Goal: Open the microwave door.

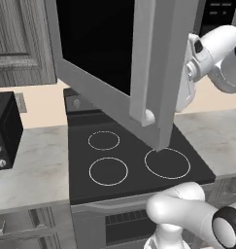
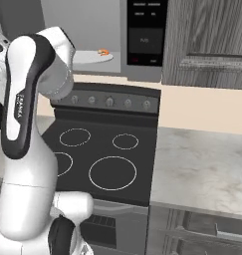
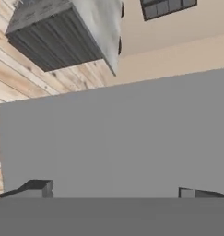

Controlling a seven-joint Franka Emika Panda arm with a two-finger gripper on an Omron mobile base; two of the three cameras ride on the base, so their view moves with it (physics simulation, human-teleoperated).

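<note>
1. The microwave door (image 1: 109,73) is seen swung wide open in the left base view — its black window and grey frame hang out over the black stove (image 1: 134,160).
2. The door's bar handle (image 1: 141,63) runs along its right edge.
3. The microwave (image 2: 145,35) is mounted above the stove, its dark button panel on the right; a plate (image 2: 92,57) lies inside.
4. The gripper (image 3: 115,193) is held with fingertips (image 3: 37,188) spread wide apart, nothing between them, facing a plain grey surface.
</note>
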